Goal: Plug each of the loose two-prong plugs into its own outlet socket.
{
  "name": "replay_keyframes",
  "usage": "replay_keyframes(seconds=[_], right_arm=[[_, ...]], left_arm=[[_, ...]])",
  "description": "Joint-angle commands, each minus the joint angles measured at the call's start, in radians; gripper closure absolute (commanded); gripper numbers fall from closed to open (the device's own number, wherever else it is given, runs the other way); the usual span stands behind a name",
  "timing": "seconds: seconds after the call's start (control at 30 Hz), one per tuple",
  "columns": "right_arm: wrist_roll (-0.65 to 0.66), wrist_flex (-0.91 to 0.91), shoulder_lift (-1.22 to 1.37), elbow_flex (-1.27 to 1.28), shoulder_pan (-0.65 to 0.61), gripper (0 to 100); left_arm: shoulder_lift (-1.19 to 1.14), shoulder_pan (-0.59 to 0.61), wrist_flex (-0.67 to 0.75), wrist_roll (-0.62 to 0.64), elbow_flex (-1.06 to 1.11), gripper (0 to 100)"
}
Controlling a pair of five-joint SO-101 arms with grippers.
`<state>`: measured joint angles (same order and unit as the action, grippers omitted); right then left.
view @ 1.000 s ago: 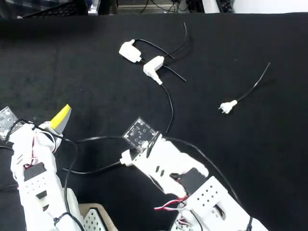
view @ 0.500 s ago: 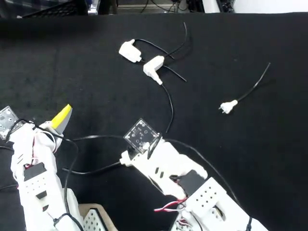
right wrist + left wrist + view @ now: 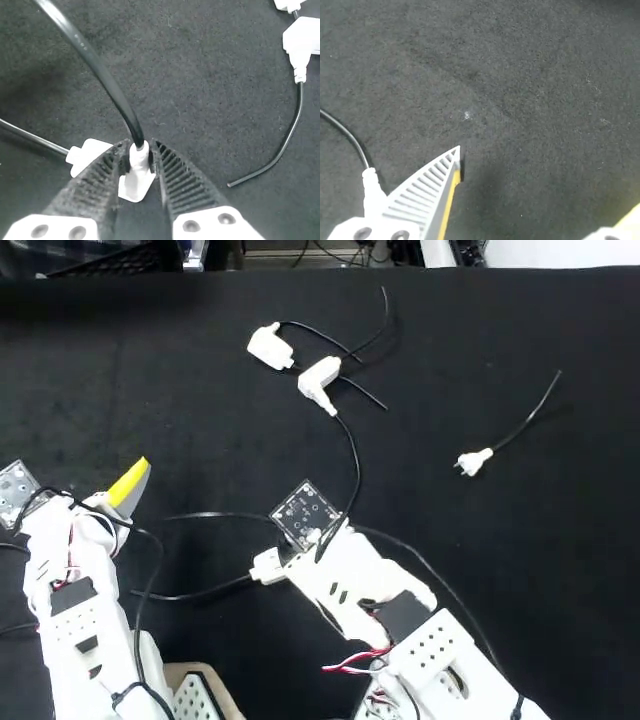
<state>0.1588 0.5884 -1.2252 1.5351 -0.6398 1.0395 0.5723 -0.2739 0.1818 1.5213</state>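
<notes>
- The work area is a table (image 3: 560, 570) covered in black cloth, with dark clutter along its far edge.
- The right gripper (image 3: 137, 147) has its jaws drawn narrow onto the held plug (image 3: 134, 177). One ribbed finger (image 3: 172, 172) presses each side of the neck where the cable (image 3: 95, 65) enters.
- A neck grip probably left the prong end free for insertion. The prongs sit beneath the plug body and cannot be seen.
- A socket is joined to the held plug and moves with it off the cloth, outside the jaws. In the high view it sits at 9 o'clock from the right gripper, with its lead trailing on toward 9 o'clock.
- The near socket (image 3: 320, 380) and the far socket (image 3: 270, 345) lie close together at 12 o'clock from the right gripper, well apart from it. Their openings are too small to make out, so occupancy cannot be confirmed.
- The other plug (image 3: 473, 462) rests alone at 2 o'clock, well apart, with its thin lead running off toward 1 o'clock.
- The left gripper (image 3: 118, 485) hangs over bare cloth at the table's 8 o'clock with its jaws wide and empty. It is probably parked clear of the working arm.
- In the high view, the right arm's wrist board (image 3: 305, 512) covers the jaws and the held plug.
- In the left wrist view, one finger of that gripper is cut off at the frame edge.
</notes>
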Motion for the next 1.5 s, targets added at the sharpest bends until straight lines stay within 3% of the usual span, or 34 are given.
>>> replay_keyframes(seconds=[0.0,0.23,0.43,0.77,1.47], right_arm=[[0.072,0.015,0.005,0.007,0.008,98.6],[0.092,0.018,-0.001,0.012,-0.015,98.6],[0.094,0.175,-0.002,-0.082,-0.100,98.6],[0.094,0.305,-0.002,-0.197,-0.104,98.6],[0.043,-0.150,0.010,0.027,-0.100,98.6]], left_arm=[[0.009,-0.013,0.000,-0.006,-0.036,48],[0.009,-0.016,0.002,-0.006,-0.038,48],[0.009,-0.027,0.003,-0.006,-0.038,48],[0.009,-0.027,0.018,-0.006,-0.035,48],[0.009,-0.036,0.020,-0.006,-0.025,48]])
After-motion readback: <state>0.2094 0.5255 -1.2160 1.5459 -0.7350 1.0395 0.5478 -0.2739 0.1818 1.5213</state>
